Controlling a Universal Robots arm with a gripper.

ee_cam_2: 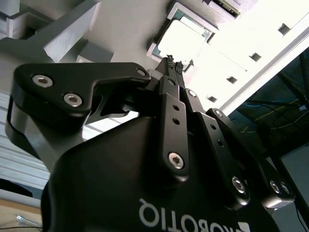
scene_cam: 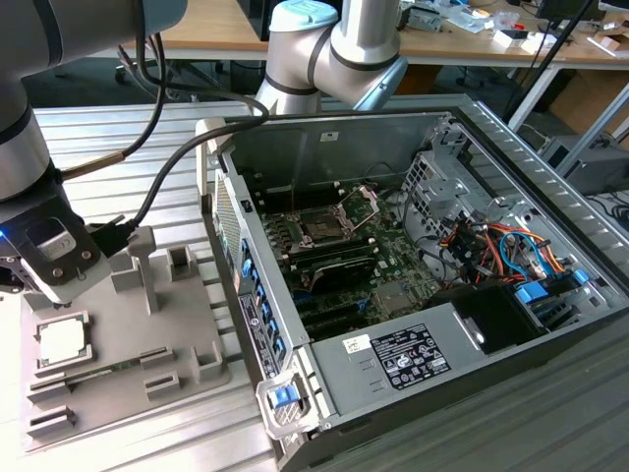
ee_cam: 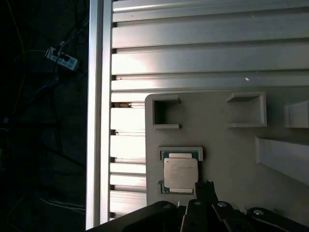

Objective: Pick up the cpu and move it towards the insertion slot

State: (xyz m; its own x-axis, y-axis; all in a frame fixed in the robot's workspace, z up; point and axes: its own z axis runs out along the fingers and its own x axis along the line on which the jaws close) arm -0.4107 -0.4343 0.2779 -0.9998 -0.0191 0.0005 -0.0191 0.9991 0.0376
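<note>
The cpu [ee_cam: 180, 173] lies flat in its square nest on the grey tray [ee_cam: 217, 140], silver top up, not yet lifted. The gripper [ee_cam_2: 174, 63] hangs over the tray, and in both wrist views its tips sit just beside one edge of the chip, off to the side rather than straddling it. The two tips look pressed together with nothing between them, so no grasp has been made. In the exterior view the tray stands on the ribbed metal table [scene_cam: 128, 128] at the exterior view's left, and the slot [scene_cam: 324, 224] sits inside the open case [scene_cam: 324, 138], well apart from the chip, its dark square bare and nothing seated in it. By my reading the task is at its start: both the pickup and the carry toward the slot are left to do
</note>
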